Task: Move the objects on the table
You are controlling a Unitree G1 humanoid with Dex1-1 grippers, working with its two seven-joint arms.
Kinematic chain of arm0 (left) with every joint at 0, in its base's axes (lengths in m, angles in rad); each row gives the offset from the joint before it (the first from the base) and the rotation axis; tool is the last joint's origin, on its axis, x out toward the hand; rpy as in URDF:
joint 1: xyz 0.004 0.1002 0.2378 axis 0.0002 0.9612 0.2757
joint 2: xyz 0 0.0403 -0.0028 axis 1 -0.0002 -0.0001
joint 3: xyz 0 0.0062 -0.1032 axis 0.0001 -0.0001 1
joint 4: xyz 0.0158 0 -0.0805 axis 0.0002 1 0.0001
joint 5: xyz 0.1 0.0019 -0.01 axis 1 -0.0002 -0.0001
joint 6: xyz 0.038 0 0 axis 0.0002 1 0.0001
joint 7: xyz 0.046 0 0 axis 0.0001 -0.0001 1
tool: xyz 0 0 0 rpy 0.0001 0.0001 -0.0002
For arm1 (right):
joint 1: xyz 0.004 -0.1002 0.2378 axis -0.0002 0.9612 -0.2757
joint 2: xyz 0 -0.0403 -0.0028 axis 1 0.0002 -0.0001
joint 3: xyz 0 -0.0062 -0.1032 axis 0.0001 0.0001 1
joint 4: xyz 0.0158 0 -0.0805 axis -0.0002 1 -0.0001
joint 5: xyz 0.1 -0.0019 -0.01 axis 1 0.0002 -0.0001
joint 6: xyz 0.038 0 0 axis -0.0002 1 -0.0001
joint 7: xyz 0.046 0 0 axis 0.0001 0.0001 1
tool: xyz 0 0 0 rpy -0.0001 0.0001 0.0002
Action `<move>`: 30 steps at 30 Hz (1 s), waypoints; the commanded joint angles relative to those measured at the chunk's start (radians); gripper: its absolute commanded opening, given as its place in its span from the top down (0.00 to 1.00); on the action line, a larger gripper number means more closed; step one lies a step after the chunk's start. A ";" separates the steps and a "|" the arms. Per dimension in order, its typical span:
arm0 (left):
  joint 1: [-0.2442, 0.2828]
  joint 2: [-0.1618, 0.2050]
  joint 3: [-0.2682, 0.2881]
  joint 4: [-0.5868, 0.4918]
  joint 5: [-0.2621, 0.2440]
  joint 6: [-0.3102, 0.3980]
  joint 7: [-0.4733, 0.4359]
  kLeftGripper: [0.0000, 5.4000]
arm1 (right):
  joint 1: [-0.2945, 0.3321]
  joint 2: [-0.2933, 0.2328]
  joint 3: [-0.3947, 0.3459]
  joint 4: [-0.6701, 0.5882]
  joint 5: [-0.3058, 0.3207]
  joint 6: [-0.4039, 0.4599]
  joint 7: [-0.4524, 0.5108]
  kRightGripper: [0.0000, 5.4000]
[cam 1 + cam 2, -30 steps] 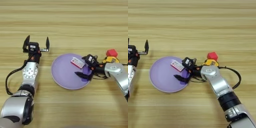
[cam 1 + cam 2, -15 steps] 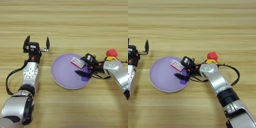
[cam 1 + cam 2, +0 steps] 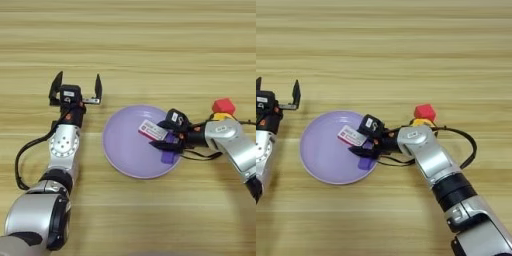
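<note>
The desk (image 3: 150, 45) is light wood, striped lengthwise in pale tan and yellow. On it lies a plain lilac plate (image 3: 122, 150). In the plate are a white flat box (image 3: 152, 131) with a red label and a darker purple bar (image 3: 170, 154). To the right sits a red cube (image 3: 223, 106), with a yellow tape measure (image 3: 422, 121) and the right arm's black cord (image 3: 468, 145) beside it. Both arms are silver-grey; the left end effector (image 3: 75, 90) and right end effector (image 3: 162, 134) have black fingers.

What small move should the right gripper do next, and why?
Probably finish closing on the white box, then lift it. The right gripper is half open and closing, down at the purple plate, its fingers either side of the white box, which lies on the plate beside the purple bar; whether they touch it is unclear.
</note>
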 commanded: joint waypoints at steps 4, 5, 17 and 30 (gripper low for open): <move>-0.015 0.003 -0.005 -0.004 0.014 0.006 0.003 0.00 | 0.023 -0.020 0.024 -0.002 -0.023 0.013 0.007 0.61; -0.015 0.003 -0.005 -0.004 0.013 0.005 0.003 0.00 | 0.024 -0.020 0.024 -0.007 -0.021 0.012 0.007 0.61; -0.014 0.010 -0.001 -0.001 0.009 0.005 -0.004 0.00 | 0.013 -0.016 -0.015 -0.131 0.029 0.032 0.004 0.61; -0.006 0.017 0.009 -0.008 -0.013 -0.002 -0.052 0.00 | 0.001 -0.002 -0.091 -0.234 0.107 0.046 -0.015 0.61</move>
